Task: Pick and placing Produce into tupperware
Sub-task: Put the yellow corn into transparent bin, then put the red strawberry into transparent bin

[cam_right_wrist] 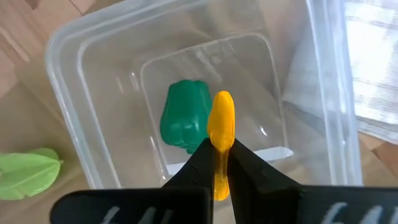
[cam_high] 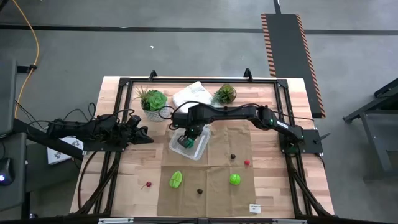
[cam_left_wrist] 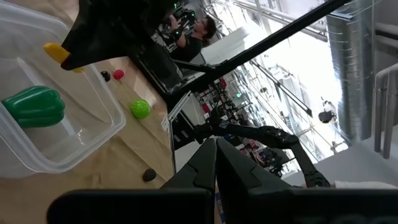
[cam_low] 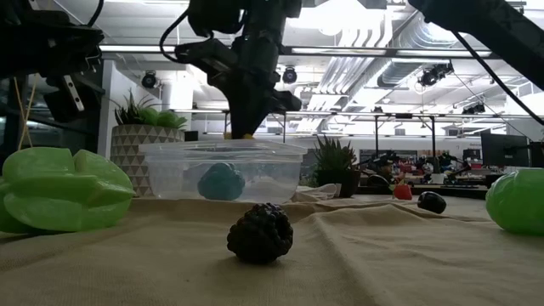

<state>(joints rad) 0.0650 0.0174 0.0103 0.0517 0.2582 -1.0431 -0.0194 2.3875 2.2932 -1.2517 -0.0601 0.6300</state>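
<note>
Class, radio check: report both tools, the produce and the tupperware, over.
Right tool shut on yellow piece, above tupperware. Green pepper inside. Left tool shut, parked at table's left. Nothing blocking.

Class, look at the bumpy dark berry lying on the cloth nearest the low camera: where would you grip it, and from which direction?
Grip the berry across its widest middle, coming straight down from above. It sits low, round and alone on the cloth, with both sides free for fingers. Its knobbly surface should help the grip hold.

Overhead, table-level and both wrist cameras all share the tupperware [cam_high: 189, 145].
</note>
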